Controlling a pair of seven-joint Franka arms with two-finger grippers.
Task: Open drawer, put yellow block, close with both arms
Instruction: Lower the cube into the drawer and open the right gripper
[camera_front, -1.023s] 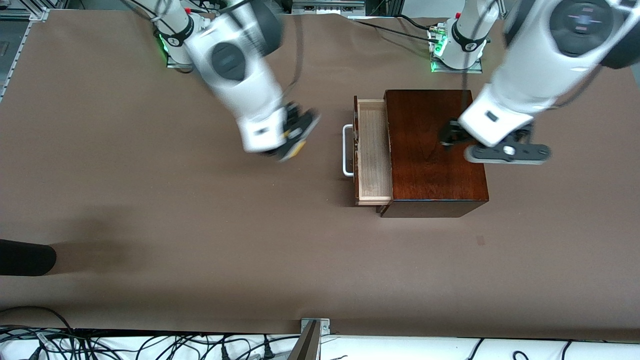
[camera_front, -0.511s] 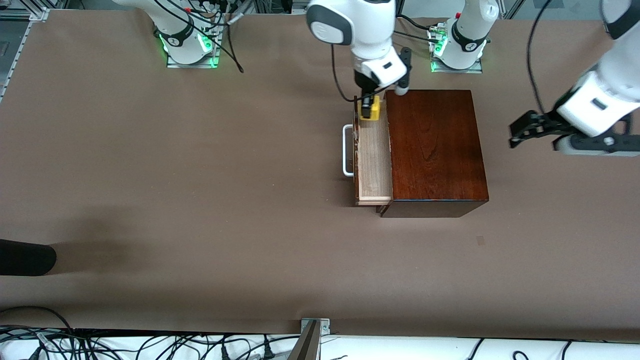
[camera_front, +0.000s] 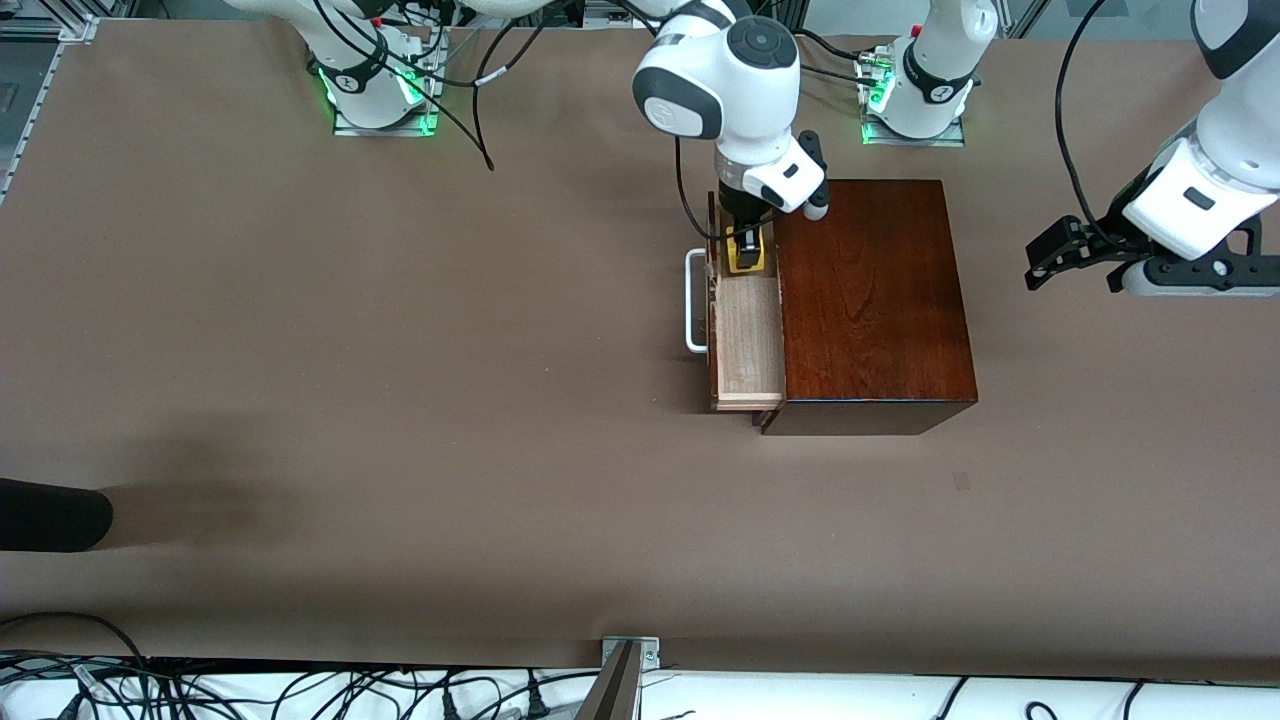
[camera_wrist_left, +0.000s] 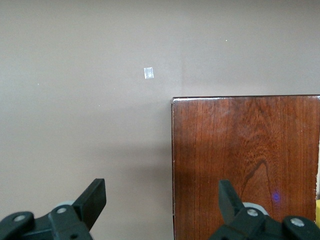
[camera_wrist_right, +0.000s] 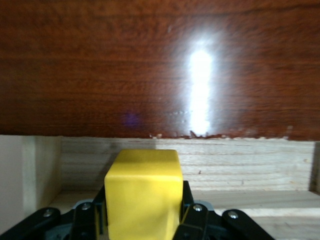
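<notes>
Yellow block (camera_front: 745, 252) was held clamped in the right end effector (camera_front: 745, 240), low inside the open drawer (camera_front: 746, 335) at upper centre of the front view. The placing step was judged in hand; release was called for next, then a retreat. The left end effector (camera_front: 1060, 262), fingers apart, waited over the table (camera_front: 400, 350) beside the mahogany box (camera_front: 870, 300).
</notes>
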